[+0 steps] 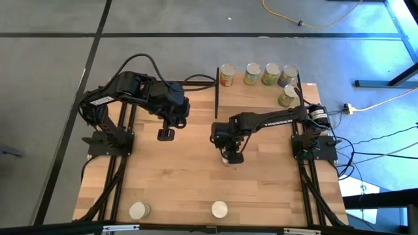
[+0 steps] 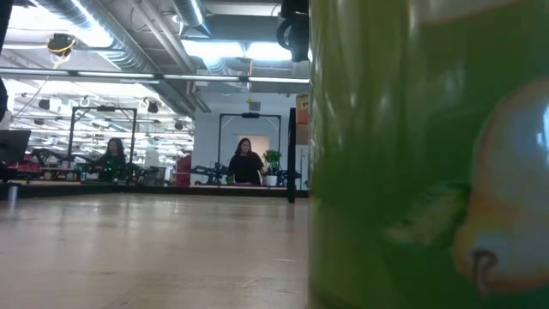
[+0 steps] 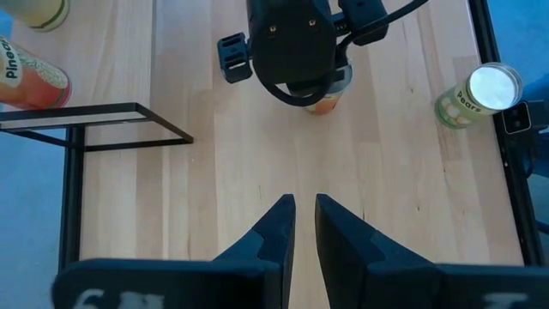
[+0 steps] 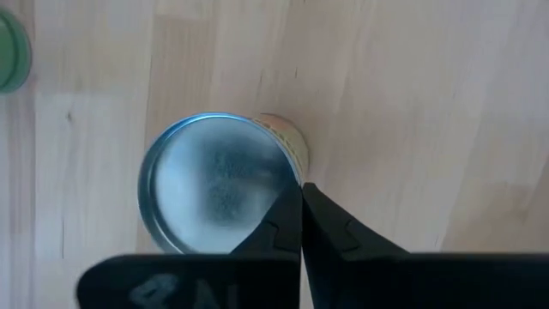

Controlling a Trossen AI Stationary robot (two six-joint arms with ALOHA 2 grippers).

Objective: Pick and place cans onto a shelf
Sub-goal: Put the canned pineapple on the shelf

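Note:
An orange-labelled can (image 4: 214, 184) with a pale shiny top stands upright on the wooden table near its middle (image 1: 228, 160). My right gripper (image 4: 300, 190) is right above it, pointing down and shut, with its tips over the edge of the can's top. Several more cans (image 1: 252, 74) stand on the shelf (image 1: 255, 108) at the far right, beside its black upright panel (image 1: 216, 91). Two cans (image 1: 138, 210) (image 1: 219, 209) stand at the near edge. My left gripper (image 3: 304, 204) hangs high over the table's left part, its fingers nearly together with nothing between them. My right gripper's shut fingertips (image 4: 287, 202) point down over the rim of the can's top (image 4: 283, 172), on the side of the orange label. Nothing is between the fingers. Whether the tips touch the rim I cannot tell.
The green pear can (image 2: 412, 154) at the near edge fills the right half of the low view. The shelf's black frame (image 3: 129, 112) rises along the table's far part. Bare wood (image 1: 183, 176) lies between the two arms. People sit in the room beyond (image 2: 245, 163).

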